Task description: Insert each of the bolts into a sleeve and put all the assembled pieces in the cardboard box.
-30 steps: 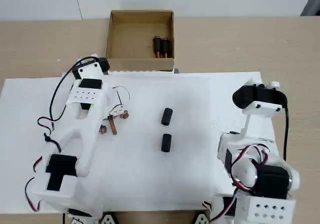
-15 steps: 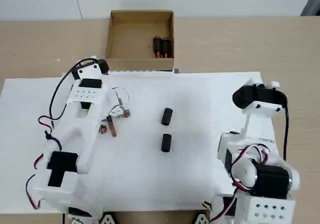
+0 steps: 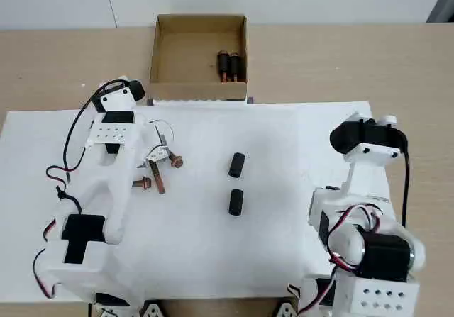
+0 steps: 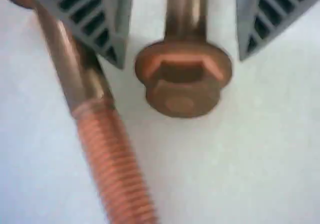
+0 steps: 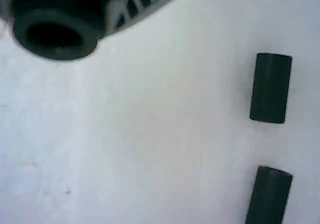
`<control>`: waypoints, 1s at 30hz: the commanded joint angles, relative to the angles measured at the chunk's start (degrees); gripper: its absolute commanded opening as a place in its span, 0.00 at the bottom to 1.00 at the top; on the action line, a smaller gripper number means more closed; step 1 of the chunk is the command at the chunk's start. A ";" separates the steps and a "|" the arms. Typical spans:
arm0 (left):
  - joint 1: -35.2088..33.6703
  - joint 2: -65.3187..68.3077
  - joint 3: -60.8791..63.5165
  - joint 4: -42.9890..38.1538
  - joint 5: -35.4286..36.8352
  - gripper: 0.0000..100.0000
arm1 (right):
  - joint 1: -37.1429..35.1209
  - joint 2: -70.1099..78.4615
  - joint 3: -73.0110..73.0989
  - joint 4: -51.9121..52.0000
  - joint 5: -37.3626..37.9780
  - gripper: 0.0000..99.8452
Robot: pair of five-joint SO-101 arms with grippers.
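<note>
Left pincer [image 4: 180, 56] open wide, straddling one bolt [image 4: 182, 83], nothing gripped. Risk: second bolt [image 4: 107, 154] lies just beside one finger [image 4: 95, 18]; closing may snag both or skew the grasp.

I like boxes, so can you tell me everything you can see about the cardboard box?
The box is brown cardboard, rectangular, open on top, with low walls. It sits flat on the wooden table, just past the white sheet's far edge. Inside, by one side wall, two pieces lie side by side, each black with a coppery end showing. No jaws touch it.
</note>
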 commanded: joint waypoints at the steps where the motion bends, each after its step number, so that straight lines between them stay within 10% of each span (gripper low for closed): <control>1: -0.70 -0.35 -1.98 -0.97 -0.79 0.14 | 0.13 -0.66 -0.44 -0.75 0.35 0.00; 7: -0.35 -0.35 -2.07 -1.14 -0.79 0.00 | 0.13 -0.66 -0.44 -0.92 0.35 0.00; 30: 7.74 -22.95 -17.63 13.45 -5.98 0.00 | 0.04 -0.66 -5.54 -0.57 1.32 0.00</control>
